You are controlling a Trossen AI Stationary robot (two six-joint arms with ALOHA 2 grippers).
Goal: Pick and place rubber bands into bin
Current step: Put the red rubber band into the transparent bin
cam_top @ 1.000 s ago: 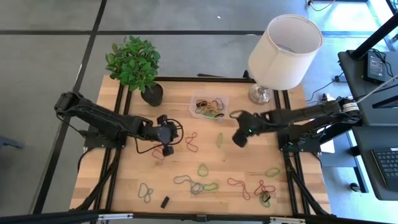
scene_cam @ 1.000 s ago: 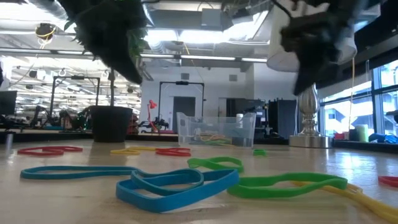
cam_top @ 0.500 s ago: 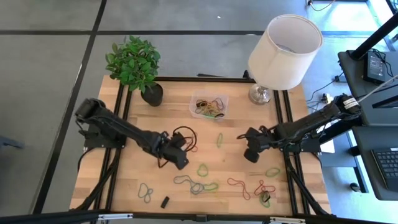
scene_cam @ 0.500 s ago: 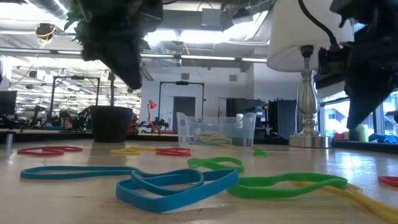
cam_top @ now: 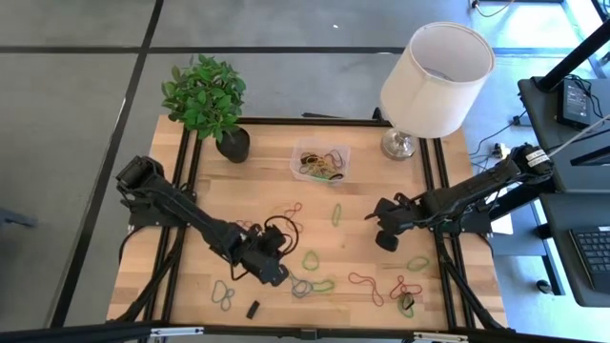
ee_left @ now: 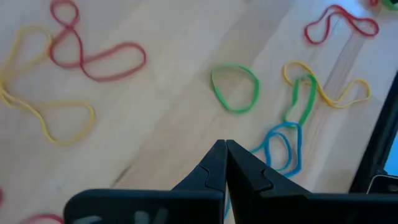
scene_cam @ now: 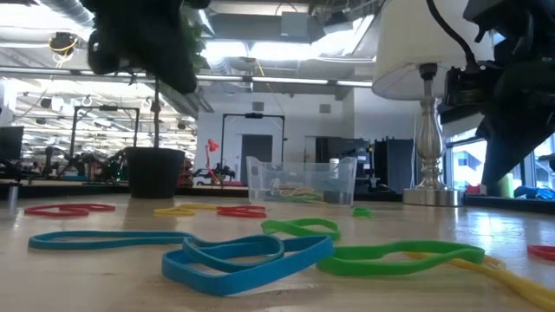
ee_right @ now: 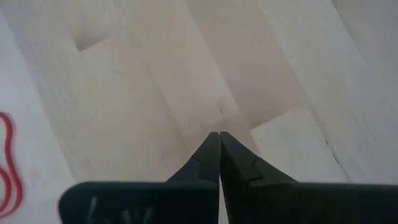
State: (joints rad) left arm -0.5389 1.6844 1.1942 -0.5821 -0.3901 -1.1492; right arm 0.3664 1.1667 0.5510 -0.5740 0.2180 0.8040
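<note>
High view: the left claw (cam_top: pixel 270 270) is hovering pressed together beside the rubber bands (cam_top: pixel 310 284); the bin (cam_top: pixel 321 163) is sitting well beyond it.

Left wrist view: the blue band (ee_left: pixel 283 146) is lying just ahead; descending unopened risks pushing it aside.

Right wrist view: the right claw (ee_right: pixel 219 138) is pointing, pressed together and empty, at bare worktop (ee_right: pixel 137 74).

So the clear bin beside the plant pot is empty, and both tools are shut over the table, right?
Not quite. The bin is not empty: the high view shows several rubber bands in it. The rest holds: it sits beside the plant pot, and the left tool and right tool are shut.
</note>
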